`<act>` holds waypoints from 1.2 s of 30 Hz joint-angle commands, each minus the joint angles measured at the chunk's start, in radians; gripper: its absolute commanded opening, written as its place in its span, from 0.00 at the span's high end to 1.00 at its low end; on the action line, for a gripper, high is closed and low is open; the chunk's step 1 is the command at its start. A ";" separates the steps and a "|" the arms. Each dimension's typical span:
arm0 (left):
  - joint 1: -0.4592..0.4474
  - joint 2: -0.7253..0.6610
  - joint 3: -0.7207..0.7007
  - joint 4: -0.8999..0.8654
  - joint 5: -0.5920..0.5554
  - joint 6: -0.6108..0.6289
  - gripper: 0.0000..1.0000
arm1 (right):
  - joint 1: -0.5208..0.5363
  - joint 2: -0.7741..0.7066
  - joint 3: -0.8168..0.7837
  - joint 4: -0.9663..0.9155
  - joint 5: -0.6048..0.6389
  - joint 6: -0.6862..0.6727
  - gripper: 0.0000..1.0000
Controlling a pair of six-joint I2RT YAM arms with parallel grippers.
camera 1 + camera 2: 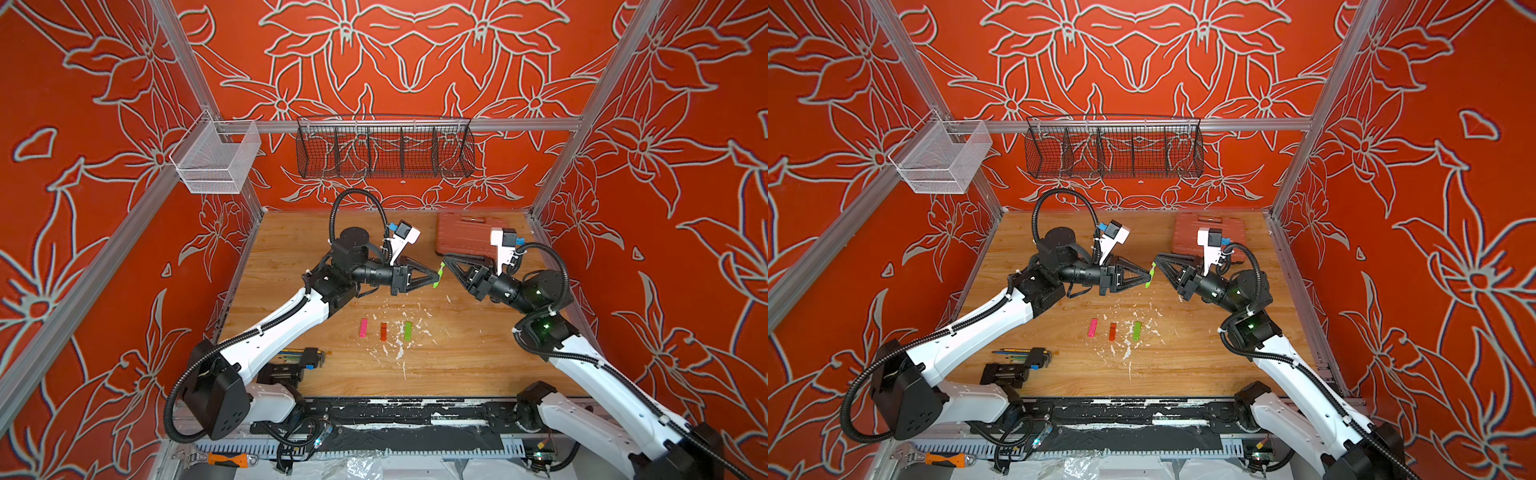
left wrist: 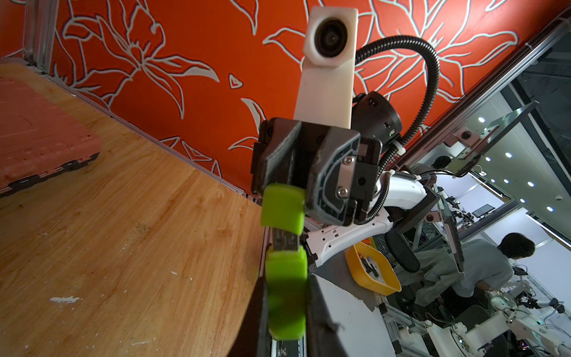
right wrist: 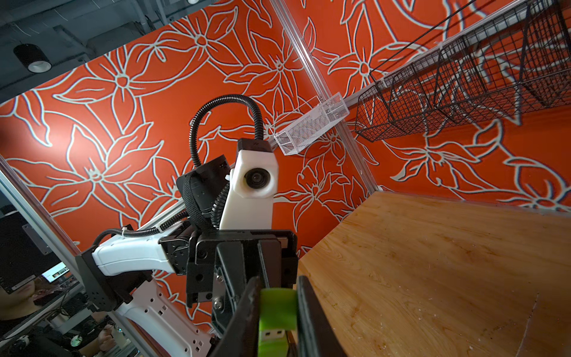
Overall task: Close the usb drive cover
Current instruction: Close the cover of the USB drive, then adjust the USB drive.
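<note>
Wood makes the table (image 1: pixel 457 361). In both top views two claws meet nose to nose above it, a bit toward 12 o'clock from its middle. The left gripper (image 1: pixel 437 274) reaches in from 9 o'clock and is pinched tight on the green usb drive (image 1: pixel 435 283). The right gripper (image 1: pixel 443 264) reaches in from 3 o'clock and is slightly open around the green cover (image 1: pixel 441 267). Drive and cover are up in the air, in one line, tilted a little. At 6 o'clock from them three small sticks lie flat in a row: a pink stick (image 1: pixel 363 327), an orange stick (image 1: pixel 383 331) and a green stick (image 1: pixel 408 331). A red case (image 1: pixel 465 237) lies at 1 o'clock on the table.

In the left wrist view the left gripper's dark fingers (image 2: pixel 258 312) squeeze the usb drive (image 2: pixel 285 303) from both sides. Its silver plug (image 2: pixel 285 241) sticks out and goes into the cover (image 2: pixel 282 208). Part of the plug is bare, so the cover is not pushed all the way on. The right gripper (image 2: pixel 289 191) has the cover at its tip.

In the right wrist view the right gripper's dark fingers (image 3: pixel 309 312) stand close together with the cover (image 3: pixel 278 306) between them and a small gap beside it. The silver plug (image 3: pixel 272 333) shows right next to the cover. A tiny mark on top of the other arm's camera (image 3: pixel 255 179) is too small to read.
</note>
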 commanded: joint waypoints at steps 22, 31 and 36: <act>-0.003 -0.003 0.043 0.027 0.006 0.043 0.90 | -0.005 -0.097 0.117 -0.307 -0.029 -0.179 0.42; -0.003 -0.021 0.043 0.011 0.011 0.050 0.90 | -0.012 0.020 0.219 -0.350 -0.133 -0.211 0.39; -0.003 -0.012 0.046 0.023 0.027 0.042 0.90 | -0.013 0.052 0.224 -0.337 -0.168 -0.210 0.40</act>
